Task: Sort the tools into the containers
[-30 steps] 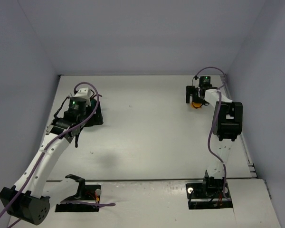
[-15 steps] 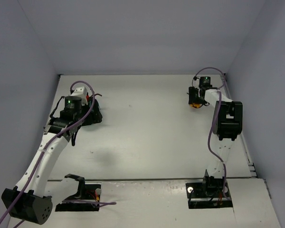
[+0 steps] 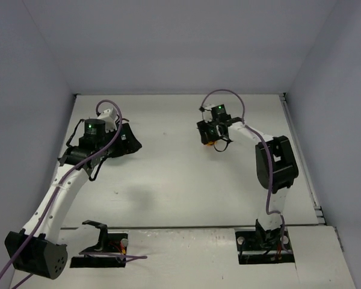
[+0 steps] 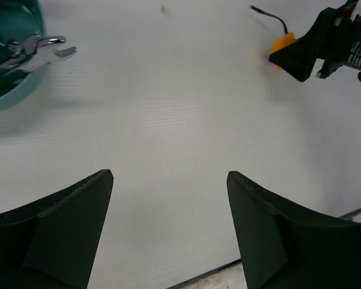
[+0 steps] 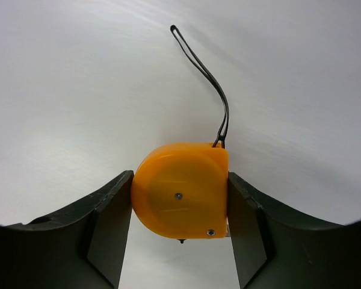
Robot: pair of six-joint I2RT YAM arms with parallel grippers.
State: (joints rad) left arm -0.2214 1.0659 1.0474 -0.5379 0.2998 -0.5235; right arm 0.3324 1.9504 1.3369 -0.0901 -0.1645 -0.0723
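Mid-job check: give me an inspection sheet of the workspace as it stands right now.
Surface: white table, no spills seen.
Job's things: teal tub near the left arm, a silver wrench poking over its rim; orange tape measure with a black loop.
Clutter: nothing seen.
Grippers: left gripper open, fingers empty; right gripper shut on the orange tape measure.
Cables: purple cables loop above both wrists.
Surroundings: plain walls on three sides.

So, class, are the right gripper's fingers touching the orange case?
Touching. The right wrist view shows both fingers flush against the sides of the orange case, no gap.
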